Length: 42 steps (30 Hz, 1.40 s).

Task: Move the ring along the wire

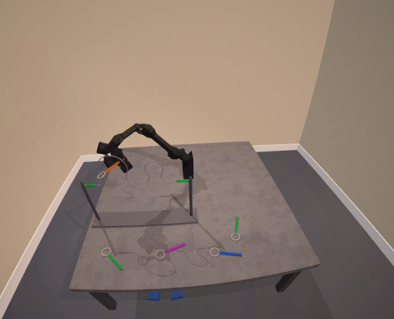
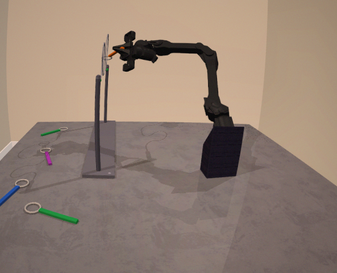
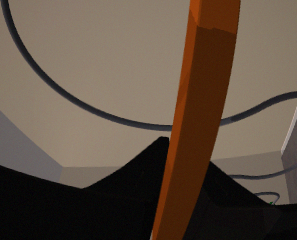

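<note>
The gripper (image 1: pixel 118 163) is clenched on the orange handle (image 1: pixel 111 167), which is seen in the wrist view as a long bar pinched between the dark fingers. The handle is tilted down and away from the gripper toward the ring (image 1: pixel 101 174), which is carried in the air above the table (image 1: pixel 265 212), near the post (image 1: pixel 89 201) at the left of the top view. The thin grey wire (image 1: pixel 145 171) is looped in curves between that post and the second post (image 1: pixel 191 195); whether it passes through the ring cannot be told at this size. A short green part (image 1: pixel 89 185) is fitted at the top of the left post and another green part (image 1: pixel 182 180) beside the right post. Both posts are set on a flat grey base plate (image 1: pixel 149 219). The arm (image 1: pixel 155 137) is arched back to its dark pedestal (image 2: pixel 221 152). Four spare rings are laid on the near part of the table: two with green handles (image 1: pixel 115 261) (image 1: pixel 236 224), one with a magenta handle (image 1: pixel 174 248), and one with a blue handle (image 1: pixel 230 253).
</note>
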Motion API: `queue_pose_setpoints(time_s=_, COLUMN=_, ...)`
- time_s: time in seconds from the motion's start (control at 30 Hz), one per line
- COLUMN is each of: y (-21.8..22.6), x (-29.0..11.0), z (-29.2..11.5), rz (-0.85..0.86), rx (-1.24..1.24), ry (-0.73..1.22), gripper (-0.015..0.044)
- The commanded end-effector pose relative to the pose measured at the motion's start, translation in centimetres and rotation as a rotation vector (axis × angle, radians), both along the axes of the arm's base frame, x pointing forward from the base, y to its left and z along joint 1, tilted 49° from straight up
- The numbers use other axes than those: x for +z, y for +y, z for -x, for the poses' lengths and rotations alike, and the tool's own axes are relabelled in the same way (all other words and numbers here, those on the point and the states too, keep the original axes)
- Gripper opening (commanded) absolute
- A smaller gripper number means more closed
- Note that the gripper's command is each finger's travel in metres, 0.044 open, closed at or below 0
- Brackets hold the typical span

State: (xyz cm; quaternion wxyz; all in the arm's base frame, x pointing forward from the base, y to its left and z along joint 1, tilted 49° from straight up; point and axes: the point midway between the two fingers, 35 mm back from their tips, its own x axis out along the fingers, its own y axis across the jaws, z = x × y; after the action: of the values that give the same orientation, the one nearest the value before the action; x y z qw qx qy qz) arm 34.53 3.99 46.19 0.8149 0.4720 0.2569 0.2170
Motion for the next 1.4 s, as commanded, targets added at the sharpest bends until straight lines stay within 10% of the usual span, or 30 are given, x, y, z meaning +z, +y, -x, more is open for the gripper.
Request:
queue_pose_setpoints(time_s=0.0, y=0.11, x=0.44, z=0.01, rz=0.018, rx=-0.001, ry=-0.009, gripper=-0.015)
queue_pose_setpoints(time_s=1.37, y=-0.81, x=-0.51, z=-0.25, rz=0.487, rx=-0.031, ry=-0.089, gripper=-0.015)
